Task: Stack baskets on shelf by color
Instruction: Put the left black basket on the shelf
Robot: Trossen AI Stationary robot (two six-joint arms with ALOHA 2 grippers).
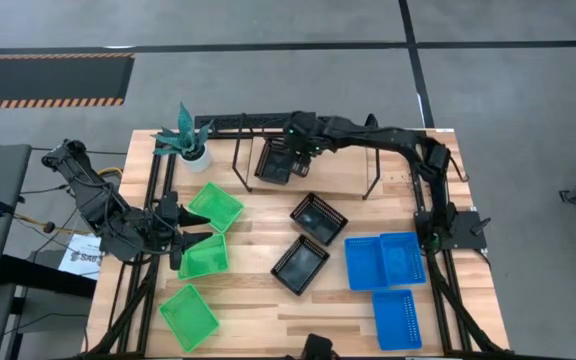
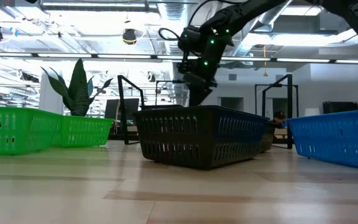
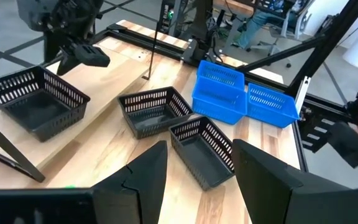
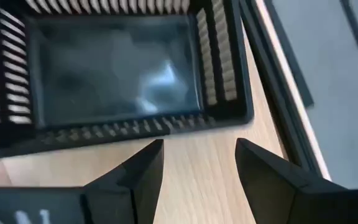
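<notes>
Right gripper (image 1: 290,148) (fingers apart) above shelved black basket (image 1: 276,163).

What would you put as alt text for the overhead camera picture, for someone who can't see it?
Seen from above, the right gripper hovers over a black basket on the shelf at the wooden table's far edge. Two more black baskets lie mid-table, three green baskets at left beside the left gripper, and three blue baskets at right. A potted plant stands beside the shelf.

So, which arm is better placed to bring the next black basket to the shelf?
Probably the right: its open gripper hovers over the black basket already on the shelf, near the two loose black ones. The left gripper is among the green baskets.
</notes>
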